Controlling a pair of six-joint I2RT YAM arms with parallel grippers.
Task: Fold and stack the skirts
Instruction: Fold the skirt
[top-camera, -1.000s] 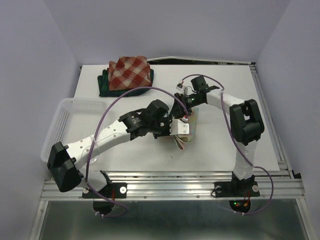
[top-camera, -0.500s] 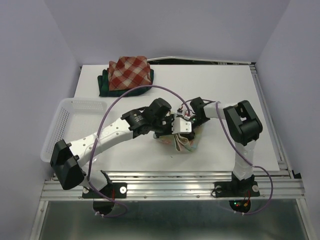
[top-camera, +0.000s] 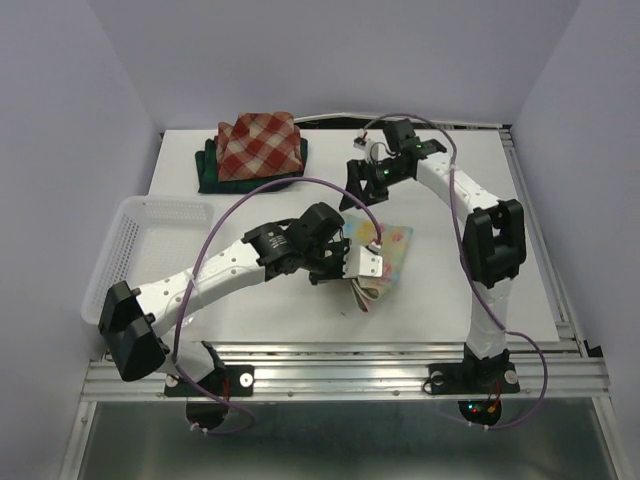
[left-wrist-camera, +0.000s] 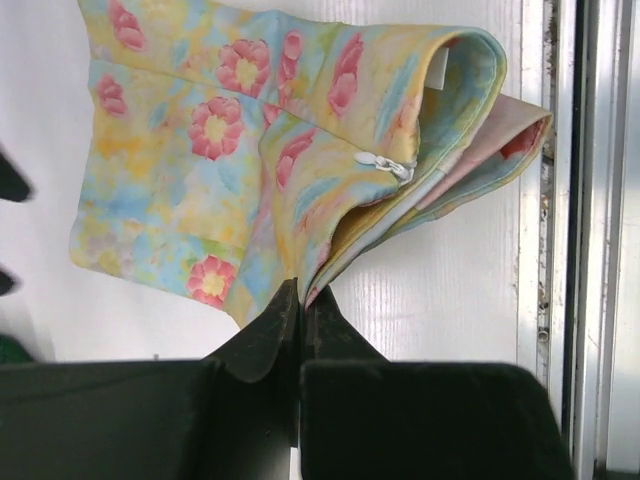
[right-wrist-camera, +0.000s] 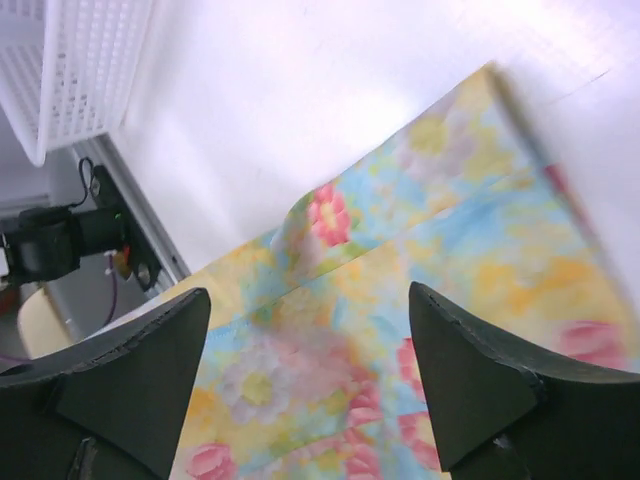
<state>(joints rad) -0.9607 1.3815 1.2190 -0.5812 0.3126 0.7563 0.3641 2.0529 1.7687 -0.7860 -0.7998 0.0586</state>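
Pastel skirt (left-wrist-camera: 200, 150) in clamped L pincer (left-wrist-camera: 300, 292); R pincer (right-wrist-camera: 308, 300) wide, apart.

Left arm extended rightward; left gripper (left-wrist-camera: 300, 310) clamped on the pastel yellow-blue floral cloth skirt (left-wrist-camera: 190, 150). Right arm reaches forward; right gripper (right-wrist-camera: 305, 395) spread wide, empty.

A lab test cell: white table (top-camera: 450, 300) between plain pale walls (top-camera: 60, 120) (aluminium mounting rail (top-camera: 350, 372) in front).

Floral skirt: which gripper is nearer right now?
Left. The left gripper is shut on the edge of the floral skirt. The right gripper is open and hangs above the skirt's far side, not touching it.
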